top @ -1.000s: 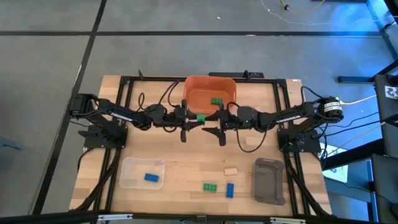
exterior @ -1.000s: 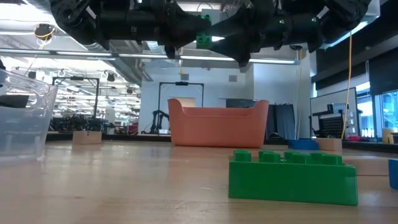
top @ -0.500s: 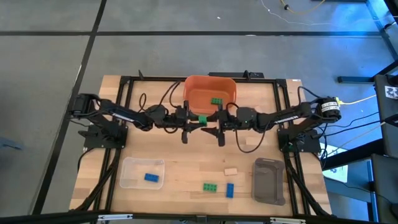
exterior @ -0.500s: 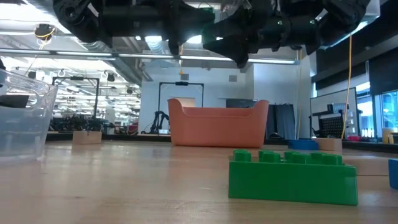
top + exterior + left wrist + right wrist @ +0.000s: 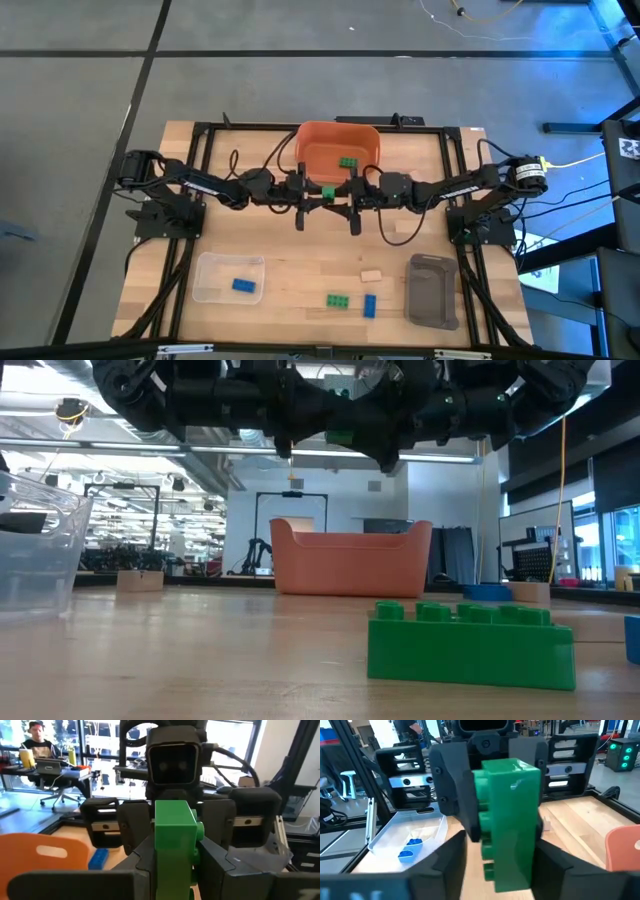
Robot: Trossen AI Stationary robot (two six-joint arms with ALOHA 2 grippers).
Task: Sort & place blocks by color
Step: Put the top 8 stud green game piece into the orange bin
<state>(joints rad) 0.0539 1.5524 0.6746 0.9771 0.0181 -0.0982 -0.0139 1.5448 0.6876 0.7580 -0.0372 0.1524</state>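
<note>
High above the table's middle, just in front of the orange bin (image 5: 310, 140), my two grippers meet tip to tip. My left gripper (image 5: 318, 192) is shut on a green block (image 5: 175, 835). My right gripper (image 5: 337, 192) faces it, and its fingers (image 5: 447, 865) stand on either side of the same block (image 5: 512, 820), still a little apart from it. Another green block (image 5: 348, 161) lies in the bin. A blue block (image 5: 243, 285) lies in the clear tray (image 5: 205, 265). Green (image 5: 337, 299), blue (image 5: 369, 305) and tan (image 5: 371, 274) blocks lie on the table. My left gripper pinches the green block's near end (image 5: 170, 865) between its two fingers (image 5: 142, 867), one on the studded face and one on the opposite face. The fingers lie level and come from the table's left. The block stands on end, studs sideways, lifted clear of the table.
A grey tray (image 5: 433, 290) sits at the near right, the clear tray at the near left. Black frame rails (image 5: 190, 230) run along both sides of the table. In the low view a green block (image 5: 470, 645) lies close to the camera.
The two grippers have drawn a little closer together. In the low view the held green block showed plainly between them a second ago and is now mostly covered by dark fingers.
</note>
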